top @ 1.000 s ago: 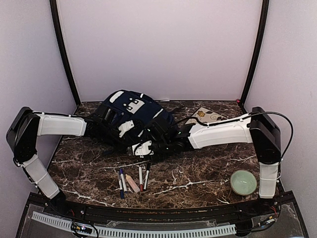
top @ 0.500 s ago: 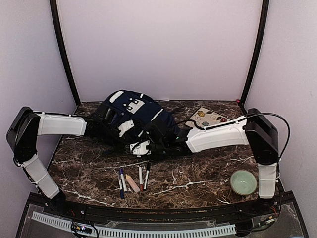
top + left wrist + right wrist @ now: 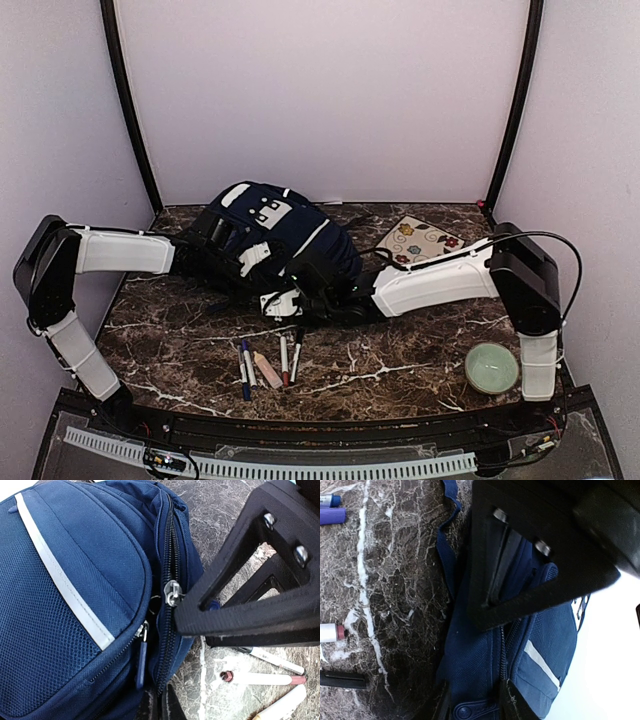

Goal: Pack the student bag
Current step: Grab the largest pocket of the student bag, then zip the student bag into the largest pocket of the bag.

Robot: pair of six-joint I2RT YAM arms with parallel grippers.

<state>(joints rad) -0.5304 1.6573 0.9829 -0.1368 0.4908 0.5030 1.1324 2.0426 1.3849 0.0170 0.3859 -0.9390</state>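
Left jaws clamp tight on the large navy-blue fabric backpack (image 3: pixel 280 225), while right jaws, half-parted, grip unclear, sit nearest its silver zip pull (image 3: pixel 172 592).

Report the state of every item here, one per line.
Navy-blue fabric backpack: lying down, one zip partly open.
Left claw: shut, pinching the backpack's edge.
Right claw: jaws apart around backpack fabric, grip unclear.
Pale green round bowl: upright, empty.
Row of pens: lying flat, unpacked.
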